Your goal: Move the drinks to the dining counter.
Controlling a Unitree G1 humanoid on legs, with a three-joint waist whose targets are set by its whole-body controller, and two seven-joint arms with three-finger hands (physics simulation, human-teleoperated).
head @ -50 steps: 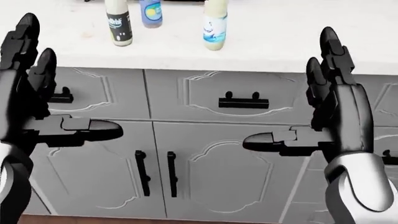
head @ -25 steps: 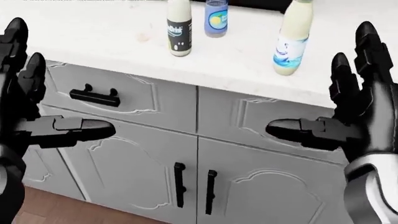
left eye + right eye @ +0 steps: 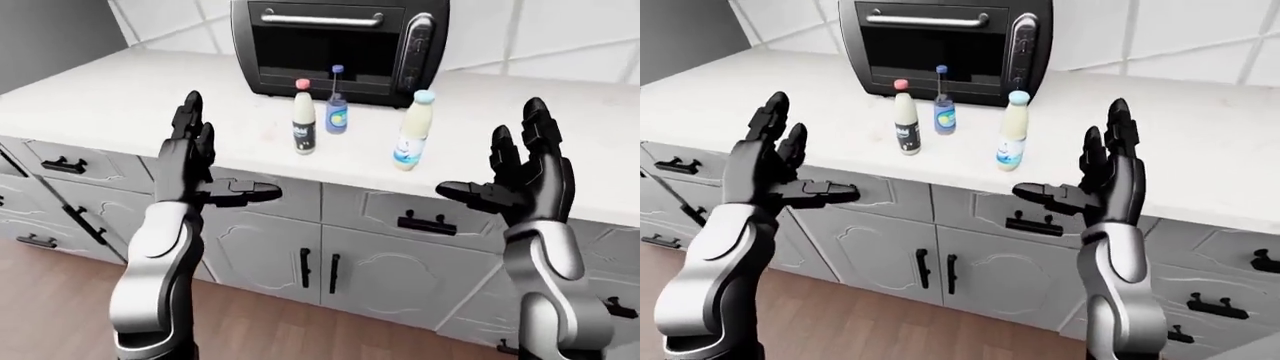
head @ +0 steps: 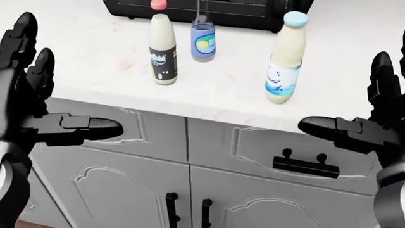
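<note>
Three drinks stand upright on the white counter [image 4: 95, 71]. A cream bottle with a pink cap and dark label [image 4: 163, 50] is on the left. A small blue bottle [image 4: 203, 40] stands just beyond it. A taller cream bottle with a light-blue cap [image 4: 283, 61] is on the right. My left hand [image 3: 225, 150] is raised below and left of the bottles, open, thumb pointing right. My right hand [image 3: 490, 154] is raised to the right of the blue-capped bottle, open too, thumb pointing left. Neither hand touches a bottle.
A black toaster oven [image 3: 340, 45] sits on the counter just beyond the bottles, against a white tiled wall [image 3: 560, 30]. Grey cabinet doors and drawers with black handles [image 3: 425, 223] run under the counter. Wooden floor [image 3: 60, 300] shows at the lower left.
The whole picture has shifted: the camera moved, so the bottles now sit lower in the head view and the oven shows. Both hands stay raised and open.
</note>
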